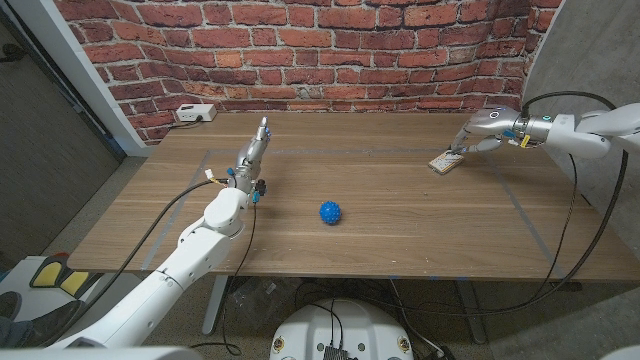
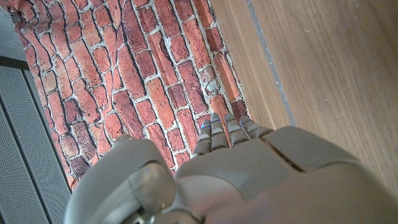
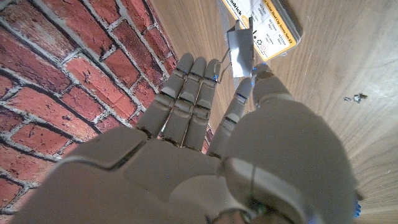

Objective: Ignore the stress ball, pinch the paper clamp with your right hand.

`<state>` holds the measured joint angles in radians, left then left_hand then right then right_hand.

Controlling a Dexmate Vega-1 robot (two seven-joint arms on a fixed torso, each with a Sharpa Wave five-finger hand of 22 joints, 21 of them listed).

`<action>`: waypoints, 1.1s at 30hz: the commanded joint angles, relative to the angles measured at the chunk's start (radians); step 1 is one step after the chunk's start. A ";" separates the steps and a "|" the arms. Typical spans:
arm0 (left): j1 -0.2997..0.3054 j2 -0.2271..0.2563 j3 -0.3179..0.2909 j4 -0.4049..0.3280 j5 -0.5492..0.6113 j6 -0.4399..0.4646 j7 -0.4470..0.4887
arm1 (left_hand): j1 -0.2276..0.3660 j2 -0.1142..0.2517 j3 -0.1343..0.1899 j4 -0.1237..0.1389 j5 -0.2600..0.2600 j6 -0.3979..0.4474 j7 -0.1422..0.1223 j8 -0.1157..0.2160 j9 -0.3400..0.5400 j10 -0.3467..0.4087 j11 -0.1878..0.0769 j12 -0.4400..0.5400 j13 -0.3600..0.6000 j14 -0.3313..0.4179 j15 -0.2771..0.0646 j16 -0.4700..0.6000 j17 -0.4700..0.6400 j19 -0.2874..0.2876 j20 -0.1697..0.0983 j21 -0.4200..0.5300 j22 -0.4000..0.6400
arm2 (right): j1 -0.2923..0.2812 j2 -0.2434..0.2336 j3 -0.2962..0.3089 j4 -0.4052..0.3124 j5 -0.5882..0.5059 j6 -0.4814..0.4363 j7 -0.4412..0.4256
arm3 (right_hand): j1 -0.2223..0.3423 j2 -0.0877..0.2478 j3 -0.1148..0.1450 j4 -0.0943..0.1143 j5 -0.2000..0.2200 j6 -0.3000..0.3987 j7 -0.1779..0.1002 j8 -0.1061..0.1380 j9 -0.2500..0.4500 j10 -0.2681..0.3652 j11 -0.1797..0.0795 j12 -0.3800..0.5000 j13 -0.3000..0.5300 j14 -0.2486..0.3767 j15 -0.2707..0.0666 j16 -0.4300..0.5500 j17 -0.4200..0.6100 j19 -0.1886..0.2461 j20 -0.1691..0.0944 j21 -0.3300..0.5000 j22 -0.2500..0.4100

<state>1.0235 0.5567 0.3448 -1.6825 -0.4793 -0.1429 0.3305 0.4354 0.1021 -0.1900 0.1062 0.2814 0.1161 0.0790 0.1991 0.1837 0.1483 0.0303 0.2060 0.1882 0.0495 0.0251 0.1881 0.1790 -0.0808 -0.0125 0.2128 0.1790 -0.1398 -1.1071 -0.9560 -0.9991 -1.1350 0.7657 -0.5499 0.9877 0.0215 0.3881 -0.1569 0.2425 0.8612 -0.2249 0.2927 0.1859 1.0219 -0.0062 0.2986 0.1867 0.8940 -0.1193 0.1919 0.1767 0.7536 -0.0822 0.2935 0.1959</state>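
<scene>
Right wrist view shows your right hand (image 3: 205, 143) pinching the paper clamp (image 3: 241, 53) at the table's (image 1: 400, 230) far right; the left hand (image 1: 254, 150) hangs open.

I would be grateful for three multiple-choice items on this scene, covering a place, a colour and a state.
1. Where is the paper clamp?
A. far right of the table
B. beside the left hand
C. on the floor

2. What colour is the stress ball?
A. red
B. blue
C. yellow

3. What is the right hand doing?
A. resting far from the clamp
B. holding the ball
C. pinching the clamp's handle

Answers: 1 A, the head view shows it under the right hand; 2 B, it is plainly blue; 3 C, the right wrist view shows thumb and finger on the metal handle.
</scene>
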 commanded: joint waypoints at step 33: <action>-0.003 -0.002 0.008 -0.003 0.004 0.008 0.001 | 0.004 0.007 -0.015 0.001 -0.003 0.005 -0.003 -0.002 0.003 -0.002 -0.005 -0.004 0.002 -0.002 -0.002 -0.002 0.003 -0.009 0.001 -0.002 0.004 | -0.091 -0.019 0.122 -0.061 0.042 -0.049 0.161 | 0.020 0.017 0.002 0.028 -0.022 0.024 0.003 -0.075 0.005 0.233 -0.208 -0.071 0.000 0.101 -0.100 -0.013 0.000 -0.061 -0.065 -0.016 0.008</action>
<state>1.0225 0.5543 0.3494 -1.6817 -0.4768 -0.1425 0.3305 0.4381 0.1048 -0.1985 0.1062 0.2814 0.1161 0.0790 0.1991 0.1836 0.1483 0.0303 0.2060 0.1882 0.0495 0.0251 0.1881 0.1789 -0.0808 -0.0125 0.2128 0.1790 -0.2191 -1.1261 -0.8478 -1.0647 -1.1130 0.7408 -0.4360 0.9992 0.0100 0.3836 -0.1413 0.2231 0.8926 -0.2215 0.2216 0.1886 1.0928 -0.0461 0.2320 0.1856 0.9776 -0.1314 0.1810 0.1755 0.6951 -0.0675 0.2809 0.2026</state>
